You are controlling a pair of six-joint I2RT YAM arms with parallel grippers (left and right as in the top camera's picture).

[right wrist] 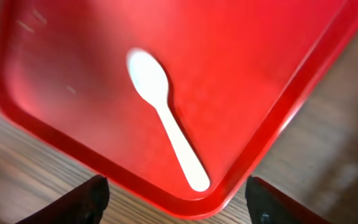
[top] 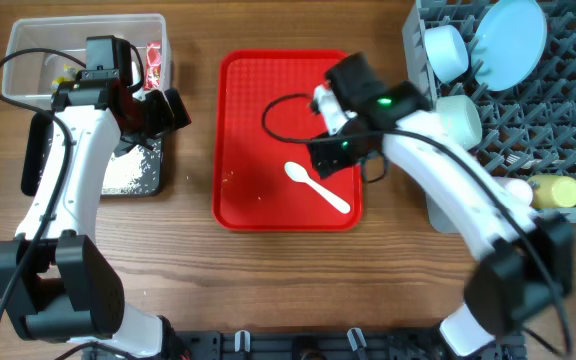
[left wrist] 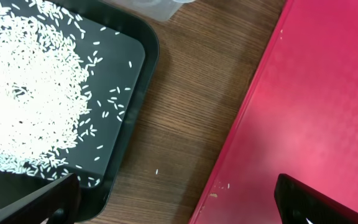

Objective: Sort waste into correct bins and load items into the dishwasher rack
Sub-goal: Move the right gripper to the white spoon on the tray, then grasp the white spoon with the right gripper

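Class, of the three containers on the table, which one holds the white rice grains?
The black tray, rice grains spread inside; the red tray carries a spoon, the tub is clear.

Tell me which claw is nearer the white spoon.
Right. The right claw hovers open over the red tray, just beside the spoon. The left claw is off the tray's left edge, above the table next to the black tray.

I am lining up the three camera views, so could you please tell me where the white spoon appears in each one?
Overhead: the white spoon lies in the red tray's lower right part.
Left wrist: not in it.
Right wrist: picture centre, handle end near the tray's corner.
Shared landmark: the red tray, in all three views.
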